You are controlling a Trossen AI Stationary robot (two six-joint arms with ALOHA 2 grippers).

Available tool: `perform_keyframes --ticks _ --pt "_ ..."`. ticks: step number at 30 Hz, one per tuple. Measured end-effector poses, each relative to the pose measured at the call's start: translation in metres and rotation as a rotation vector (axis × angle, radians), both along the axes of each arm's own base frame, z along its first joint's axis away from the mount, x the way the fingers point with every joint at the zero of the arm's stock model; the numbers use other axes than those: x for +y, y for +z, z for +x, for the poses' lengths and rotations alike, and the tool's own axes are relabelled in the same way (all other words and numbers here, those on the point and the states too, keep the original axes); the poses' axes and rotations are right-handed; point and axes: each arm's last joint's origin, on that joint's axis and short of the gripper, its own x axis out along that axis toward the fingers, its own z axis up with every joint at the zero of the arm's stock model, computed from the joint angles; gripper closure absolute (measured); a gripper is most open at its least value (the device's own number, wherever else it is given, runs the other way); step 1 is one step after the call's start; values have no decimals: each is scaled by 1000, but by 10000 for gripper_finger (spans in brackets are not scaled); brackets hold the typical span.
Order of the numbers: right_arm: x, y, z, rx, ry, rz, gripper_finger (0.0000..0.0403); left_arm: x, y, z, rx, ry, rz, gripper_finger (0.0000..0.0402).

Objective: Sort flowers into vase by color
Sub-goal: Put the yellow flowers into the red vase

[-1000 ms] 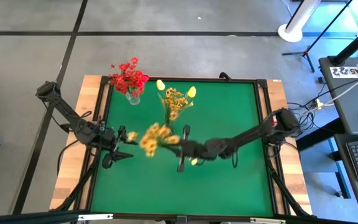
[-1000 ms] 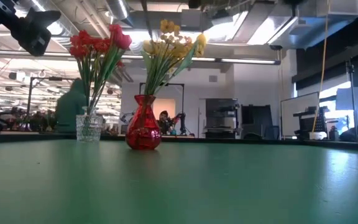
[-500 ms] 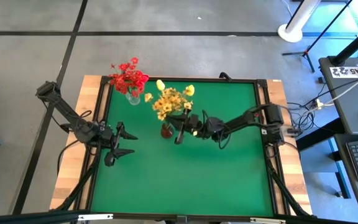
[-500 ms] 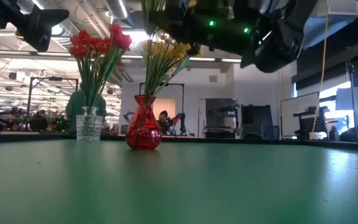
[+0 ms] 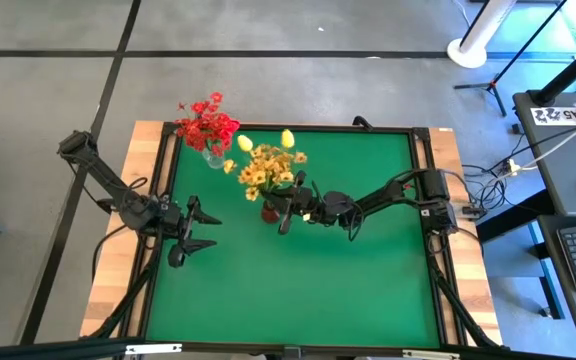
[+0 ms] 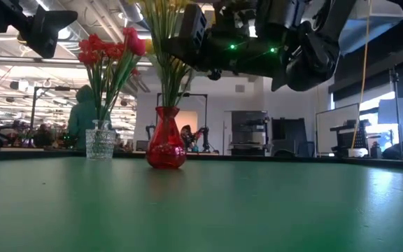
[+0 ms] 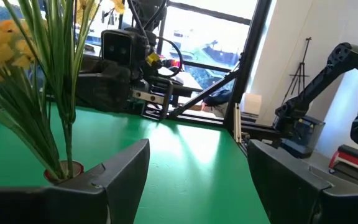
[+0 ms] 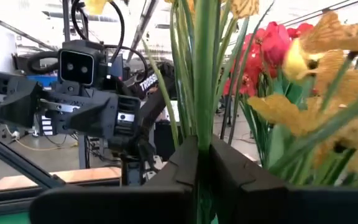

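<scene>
A red vase (image 5: 268, 213) stands left of the table's middle with yellow flowers (image 5: 265, 165) in it. Its green stems (image 6: 164, 77) rise from the vase's mouth. My right gripper (image 5: 285, 212) reaches in level from the table's right, just above the vase, shut on stems of the yellow flowers. Red flowers (image 5: 206, 125) stand in a clear glass vase (image 6: 101, 143) at the far left corner. My left gripper (image 5: 204, 231) waits open near the table's left edge, pointing at the red vase (image 7: 62, 172), with nothing between its fingers. My right gripper pinches a few green stems (image 8: 202, 121) of the yellow flowers between its two fingers, well below the blossoms. The fingers come level from the table's right and lie across the stems. The stems stand upright, and their lower ends go down into the red vase (image 6: 166, 140).
The green mat (image 5: 298, 290) is bare over its near half and right side. A dark frame and wooden strips (image 5: 154, 180) edge the table. In the room behind, a person in green (image 6: 82, 112) shows beyond the glass vase.
My right gripper has carried a yellow spray from the table's middle toward the far edge and down over the red vase. The spray now stands upright among the other yellow flowers, which have leaned toward the table's left.
</scene>
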Motion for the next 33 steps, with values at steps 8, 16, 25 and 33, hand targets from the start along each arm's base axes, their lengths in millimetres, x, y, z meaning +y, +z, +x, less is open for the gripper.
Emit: perform_keyframes --ticks 8,16,25,33 --pt "5 -2 0 19 30 -8 370 0 0 0 1 -1 1 136" --pt "28 -5 -2 85 -118 -68 368 0 0 0 1 -1 0 136" --pt "52 -7 -8 149 -259 -113 368 0 0 0 1 -1 0 136" --pt "55 -8 -10 165 -300 -94 356 0 0 0 1 0 0 136"
